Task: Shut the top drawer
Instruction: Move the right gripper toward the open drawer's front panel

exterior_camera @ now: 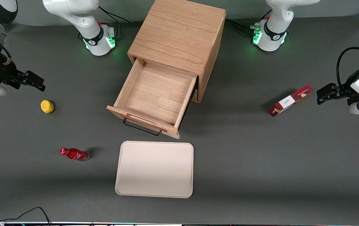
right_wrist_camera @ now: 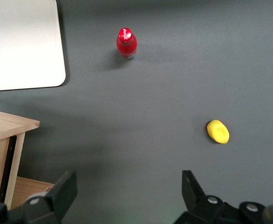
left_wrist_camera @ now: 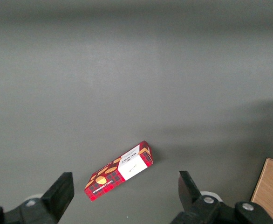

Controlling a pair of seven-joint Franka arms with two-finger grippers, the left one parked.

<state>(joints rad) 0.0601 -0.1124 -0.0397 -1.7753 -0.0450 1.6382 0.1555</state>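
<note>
- Standing at the upper middle of your front view, the wooden cabinet [exterior_camera: 179, 34] has its top drawer [exterior_camera: 154, 94] pulled well out toward the camera.
- You can see the drawer's bare wood floor; nothing lies in it. Its black handle [exterior_camera: 141, 128] hangs from the front panel, just above the tray in the frame.
- The cream tray [exterior_camera: 155, 169] lies flat on the bench [exterior_camera: 261, 163] in the lower middle of the frame, in front of the drawer, and it carries nothing.
- Your end effector [exterior_camera: 36, 82] hovers at the left edge of the front view, above the bench and well apart from the drawer. In the right wrist view its fingers [right_wrist_camera: 62, 191] stand wide apart, gripping nothing and touching nothing.
- Below it in the front frame sits a yellow lemon [exterior_camera: 47, 106], and lower still a red bottle [exterior_camera: 74, 154], near the tray.
- A red box [exterior_camera: 291, 101] lies toward the parked arm's end of the bench.
</note>
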